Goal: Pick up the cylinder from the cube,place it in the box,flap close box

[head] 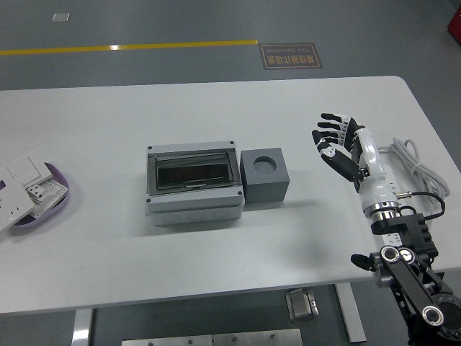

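Observation:
A grey box (193, 184) with its dark see-through flap shut lies at the table's middle. A grey cube (265, 175) with a round empty hole in its top stands against the box's right side. No cylinder shows on the cube. My right hand (334, 142) hovers over the table to the right of the cube, fingers spread and holding nothing. The left arm is out of view.
A purple dish (45, 196) with white switch plates sits at the left edge. A white power strip with its coiled cable (410, 164) lies at the right, partly behind my right forearm. No person is in view.

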